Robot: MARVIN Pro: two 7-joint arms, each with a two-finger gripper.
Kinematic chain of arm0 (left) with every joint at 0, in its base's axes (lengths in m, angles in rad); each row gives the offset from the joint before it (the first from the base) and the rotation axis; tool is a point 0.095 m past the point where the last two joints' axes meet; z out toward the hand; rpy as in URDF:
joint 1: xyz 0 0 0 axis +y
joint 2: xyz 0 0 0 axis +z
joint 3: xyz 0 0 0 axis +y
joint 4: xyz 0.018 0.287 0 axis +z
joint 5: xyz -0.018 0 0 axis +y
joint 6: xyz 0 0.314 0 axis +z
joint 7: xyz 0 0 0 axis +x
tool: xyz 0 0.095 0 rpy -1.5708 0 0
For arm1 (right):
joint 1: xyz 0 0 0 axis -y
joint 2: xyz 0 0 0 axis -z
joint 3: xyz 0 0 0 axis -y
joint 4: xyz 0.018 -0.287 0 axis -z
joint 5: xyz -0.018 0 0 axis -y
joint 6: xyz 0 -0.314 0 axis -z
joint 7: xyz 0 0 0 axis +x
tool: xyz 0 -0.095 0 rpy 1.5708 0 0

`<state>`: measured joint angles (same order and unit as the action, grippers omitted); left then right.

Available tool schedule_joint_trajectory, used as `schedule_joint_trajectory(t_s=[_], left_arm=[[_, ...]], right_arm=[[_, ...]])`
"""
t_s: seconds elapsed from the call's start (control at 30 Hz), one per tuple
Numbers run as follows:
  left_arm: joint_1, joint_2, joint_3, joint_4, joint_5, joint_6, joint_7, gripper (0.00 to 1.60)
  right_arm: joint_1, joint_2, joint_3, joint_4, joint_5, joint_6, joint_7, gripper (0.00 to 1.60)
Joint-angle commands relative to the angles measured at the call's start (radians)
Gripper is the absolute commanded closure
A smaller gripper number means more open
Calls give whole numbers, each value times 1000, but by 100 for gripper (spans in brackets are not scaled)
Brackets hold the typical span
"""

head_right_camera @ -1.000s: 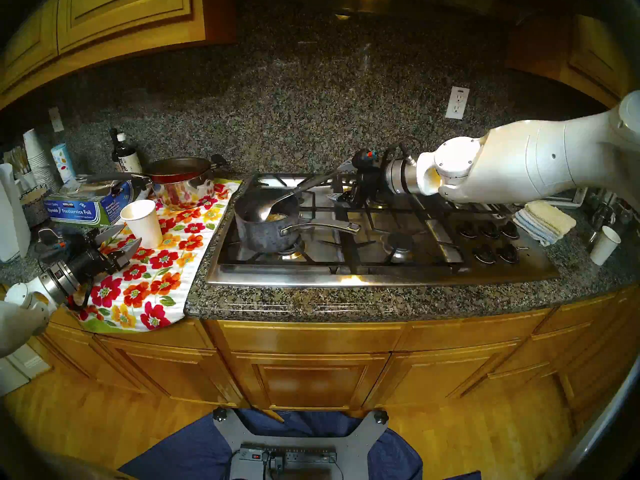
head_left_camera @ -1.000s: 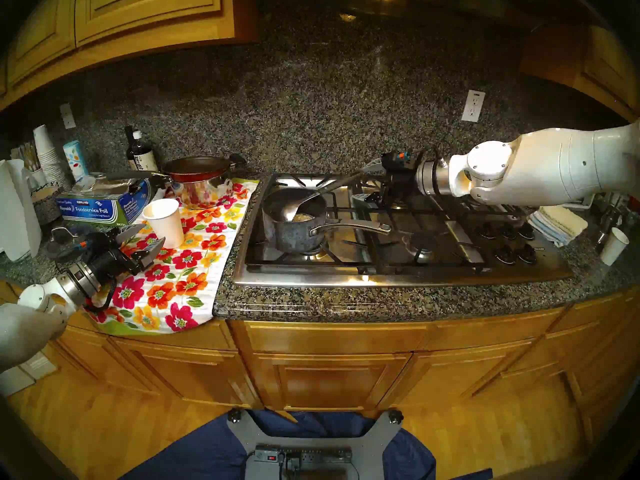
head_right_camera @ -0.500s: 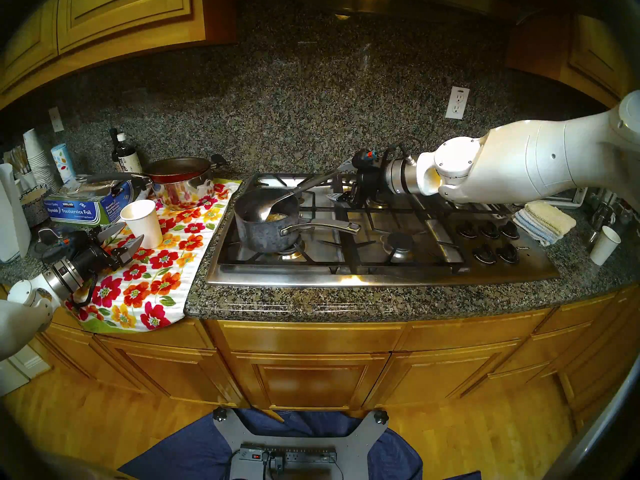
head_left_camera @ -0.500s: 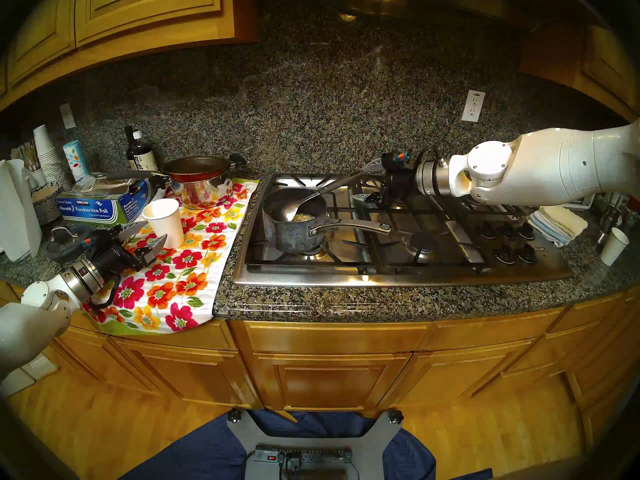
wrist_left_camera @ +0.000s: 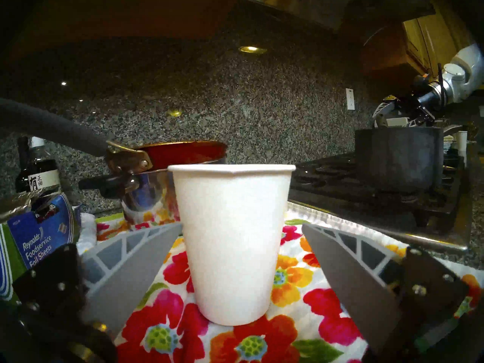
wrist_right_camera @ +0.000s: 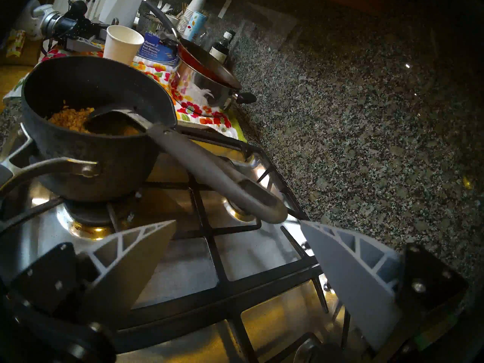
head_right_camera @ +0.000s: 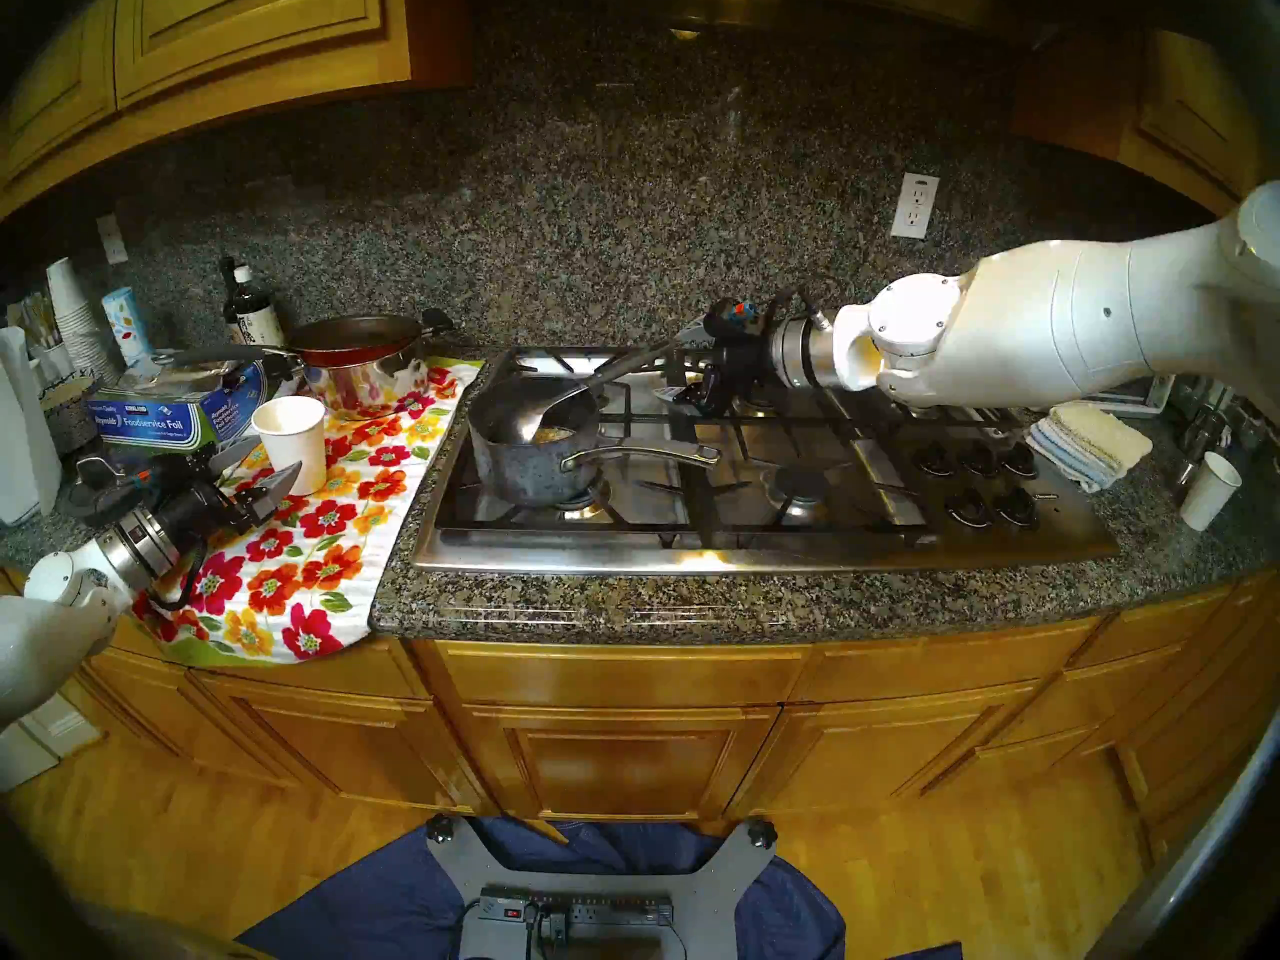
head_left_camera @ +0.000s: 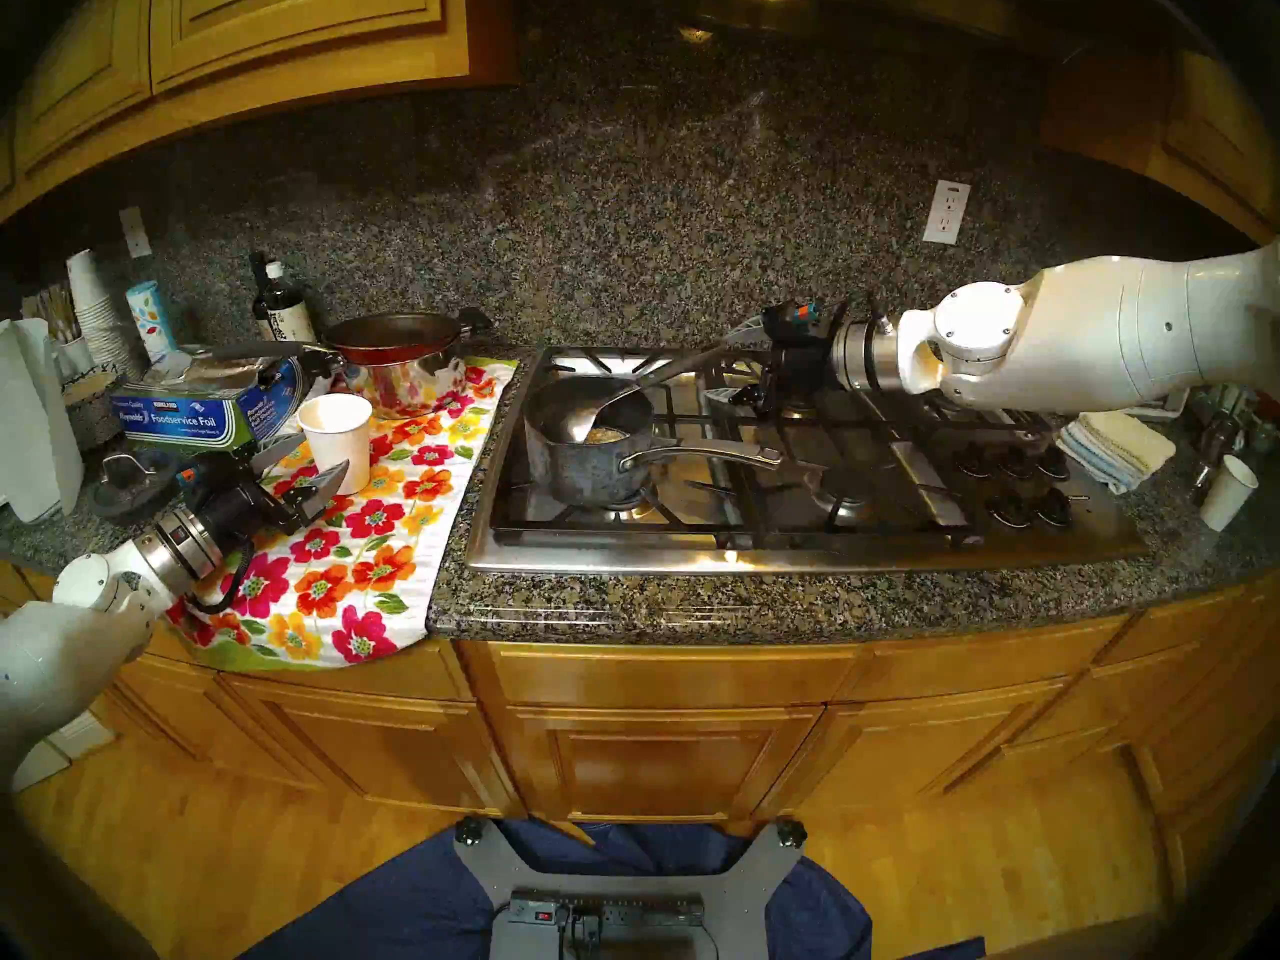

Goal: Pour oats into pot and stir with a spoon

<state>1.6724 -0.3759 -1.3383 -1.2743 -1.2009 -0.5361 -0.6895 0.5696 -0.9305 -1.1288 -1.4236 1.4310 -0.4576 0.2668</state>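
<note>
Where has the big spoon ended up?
In the head view, the spoon leans in the dark pot on the stove's front left burner, bowl down by the oats, handle pointing toward the right hand, which isn't holding it.

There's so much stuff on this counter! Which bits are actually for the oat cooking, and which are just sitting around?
For the job:
- oats, lying in the pot
- pot on the stove
- spoon, resting in the pot
- paper cup, between the open fingers of the left gripper

Just lying about:
- foil box
- red pan on a steel pot
- dark bottle
- folded cloths
</note>
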Motion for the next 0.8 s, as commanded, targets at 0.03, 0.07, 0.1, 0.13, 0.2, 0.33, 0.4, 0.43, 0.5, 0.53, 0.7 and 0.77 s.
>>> schedule_joint_trajectory(t_s=[0.03,0.07,0.1,0.13,0.2,0.33,0.4,0.43,0.5,0.53,0.7,0.77], left_arm=[[-84,-17,-15,16,12,1,-5,0],[-87,-19,-15,21,15,2,-7,0],[-88,-20,-15,25,16,3,-9,0],[-89,-21,-15,30,18,3,-11,0],[-90,-25,-16,39,22,2,-18,0],[-92,-34,-17,54,30,-3,-29,0],[-91,-36,-18,58,33,-4,-33,0],[-92,-37,-18,59,33,-5,-35,0],[-92,-39,-19,62,34,-6,-40,0],[-93,-39,-19,63,34,-7,-41,0],[-100,-42,-20,64,35,-5,-44,0],[-106,-45,-18,65,37,-3,-43,0]], right_arm=[[35,0,19,9,-1,-9,-4,0],[35,0,19,9,-1,-9,-4,0],[35,0,19,9,-1,-9,-4,0],[35,0,19,9,-1,-9,-4,0],[35,0,19,9,-1,-9,-4,0],[35,0,19,9,-1,-10,-4,0],[35,0,19,9,-1,-10,-4,0],[35,0,19,9,-1,-10,-4,0],[35,0,19,9,-1,-10,-4,0],[35,0,19,9,-1,-10,-4,0],[35,0,19,9,-1,-10,-4,0],[35,0,19,9,-1,-10,-4,0]])
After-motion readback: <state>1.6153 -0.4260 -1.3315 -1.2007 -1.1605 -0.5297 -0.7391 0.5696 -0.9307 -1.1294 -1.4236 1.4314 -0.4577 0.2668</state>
